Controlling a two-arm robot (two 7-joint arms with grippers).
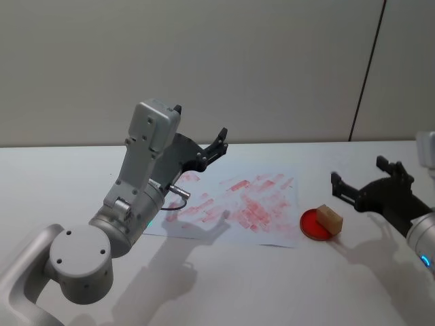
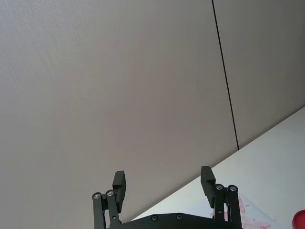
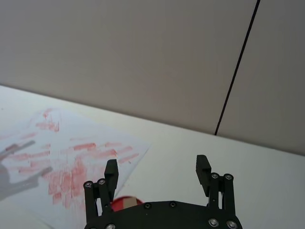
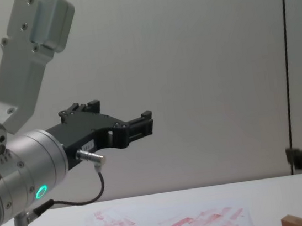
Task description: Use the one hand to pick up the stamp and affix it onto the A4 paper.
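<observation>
I judge this run to be at its start: the stamp [image 1: 329, 219] has not been picked up and sits on the red ink pad [image 1: 310, 225], which lies on the table [image 1: 224, 285] just beside the right edge of the paper [image 1: 204, 219]. My right claw [image 1: 357, 170], the one meant to do the work, hovers near the stamp on its far right side, above the table, with its fingers spread wide and nothing between them. In the right wrist view I see the pad and a sliver of the stamp just below those open fingers, so the claw looks roughly lined up but not lowered. The left claw [image 1: 200, 122] is raised over the left part of the paper, also open and empty. The sheet already carries many smeared red prints. Left to do: lower, grip the stamp, carry it over the paper and press it down.
</observation>
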